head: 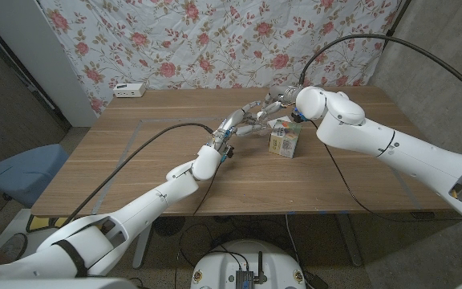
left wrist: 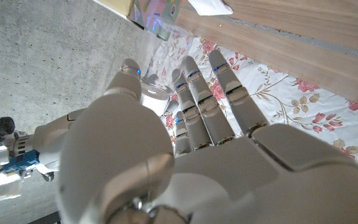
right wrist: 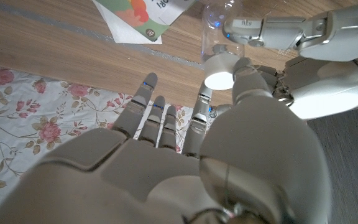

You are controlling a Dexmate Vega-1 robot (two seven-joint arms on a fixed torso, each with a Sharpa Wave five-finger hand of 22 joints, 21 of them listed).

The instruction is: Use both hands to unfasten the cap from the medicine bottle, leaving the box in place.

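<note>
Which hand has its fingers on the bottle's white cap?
The right hand: its thumb and a finger pinch the cap, while the left hand grips the clear bottle itself.

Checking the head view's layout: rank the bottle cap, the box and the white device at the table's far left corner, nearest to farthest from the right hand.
1. Bottle cap: at the right hand, by its fingertips.
2. Box: just in front of it, toward the robot.
3. White device: far-left corner of the table.
</note>
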